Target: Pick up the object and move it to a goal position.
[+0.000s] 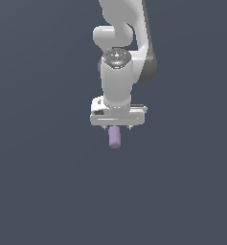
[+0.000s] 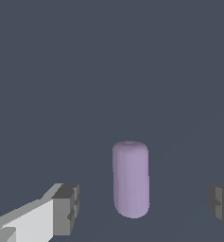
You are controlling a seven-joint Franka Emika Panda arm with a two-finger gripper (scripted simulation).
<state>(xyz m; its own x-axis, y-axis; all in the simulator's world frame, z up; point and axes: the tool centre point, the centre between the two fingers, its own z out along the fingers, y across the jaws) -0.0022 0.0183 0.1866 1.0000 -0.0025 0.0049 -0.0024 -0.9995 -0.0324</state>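
The object (image 1: 114,137) is a small pale lilac cylinder with rounded ends, lying on the dark grey floor. In the exterior view it pokes out from under the white hand of my gripper (image 1: 117,127). In the wrist view the object (image 2: 130,179) lies between the two dark finger pads (image 2: 66,208), with a clear gap on each side. My gripper (image 2: 144,205) is open and touches nothing. It straddles the cylinder, which sits nearer one finger than the other. The goal position is out of view.
A plain dark grey floor (image 1: 38,191) fills both views. The white arm (image 1: 117,38) rises above the hand in the exterior view. No other object shows.
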